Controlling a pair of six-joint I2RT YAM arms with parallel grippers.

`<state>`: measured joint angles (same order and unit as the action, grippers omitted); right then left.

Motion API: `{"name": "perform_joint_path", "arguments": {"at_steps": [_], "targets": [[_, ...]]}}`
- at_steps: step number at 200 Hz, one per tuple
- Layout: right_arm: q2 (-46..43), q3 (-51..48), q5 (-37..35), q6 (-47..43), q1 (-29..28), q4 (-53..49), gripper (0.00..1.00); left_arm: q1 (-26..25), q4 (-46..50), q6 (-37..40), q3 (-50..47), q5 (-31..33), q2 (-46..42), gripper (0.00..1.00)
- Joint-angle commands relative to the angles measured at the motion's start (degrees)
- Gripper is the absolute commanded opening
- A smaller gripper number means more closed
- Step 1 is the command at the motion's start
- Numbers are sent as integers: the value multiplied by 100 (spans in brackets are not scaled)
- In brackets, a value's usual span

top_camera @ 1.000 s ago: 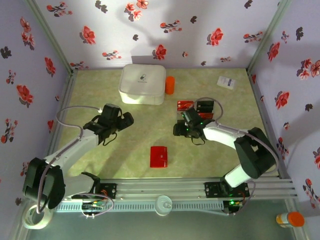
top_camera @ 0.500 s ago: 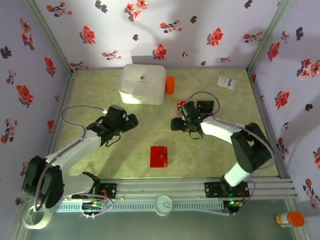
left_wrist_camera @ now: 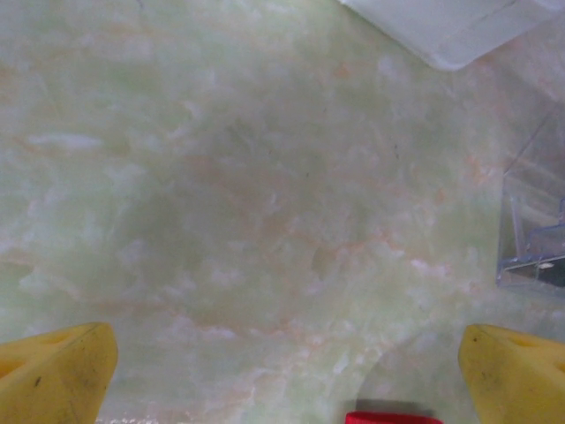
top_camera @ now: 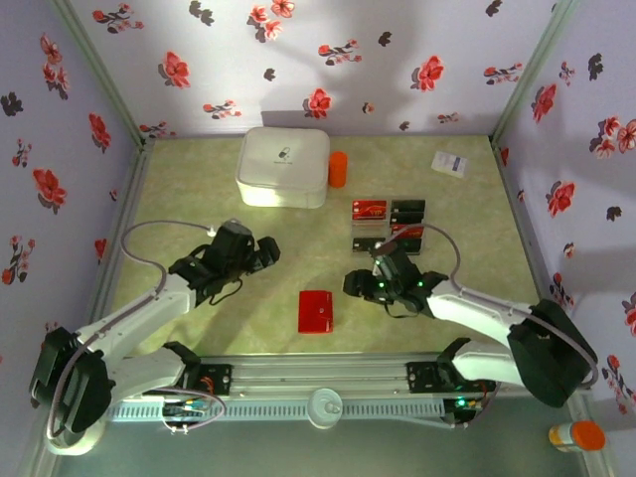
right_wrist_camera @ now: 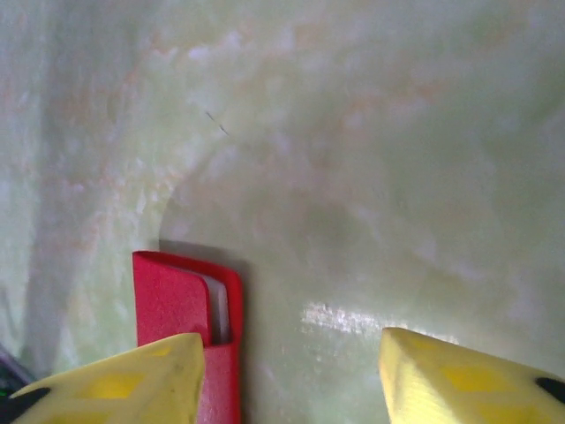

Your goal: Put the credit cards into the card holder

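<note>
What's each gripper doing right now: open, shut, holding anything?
Left gripper: open, nothing between its fingers.
Right gripper: open, holding nothing; the card holder lies by one finger.

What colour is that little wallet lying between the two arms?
The card holder is bright red, with a pale inside; clearest in the right wrist view.

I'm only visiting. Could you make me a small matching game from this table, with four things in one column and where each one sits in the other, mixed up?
Things
1. red card holder
2. orange cylinder
3. small white box with blue print
4. credit cards

Places
A. far right corner
B. just right of the big white box
C. middle, nearest the front edge
D. laid in rows, right of centre

Pairs: 1-C, 2-B, 3-A, 4-D
</note>
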<state>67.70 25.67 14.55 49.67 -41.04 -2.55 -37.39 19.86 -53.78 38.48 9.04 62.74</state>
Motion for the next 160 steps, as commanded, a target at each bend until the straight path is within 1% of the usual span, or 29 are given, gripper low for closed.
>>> {"name": "perform_joint_path", "arguments": {"at_steps": [1,22,46,86,119,160], "targets": [[-209,-370,320,960,-148,823,49,-114,81,-256,-115,146,-60,100],[-147,-557,315,1306,-360,1308,44,-184,30,-285,-79,164,64,100],[104,-485,241,1405,-620,1505,40,-255,-14,-267,10,168,247,100],[513,-434,147,1488,-918,1763,42,-387,-36,-281,77,173,394,100],[767,-465,151,1564,-1028,2030,44,-462,-69,-330,15,206,397,100],[1203,-406,282,1666,-1122,2428,45,-505,-89,-353,0,212,413,100]]}}
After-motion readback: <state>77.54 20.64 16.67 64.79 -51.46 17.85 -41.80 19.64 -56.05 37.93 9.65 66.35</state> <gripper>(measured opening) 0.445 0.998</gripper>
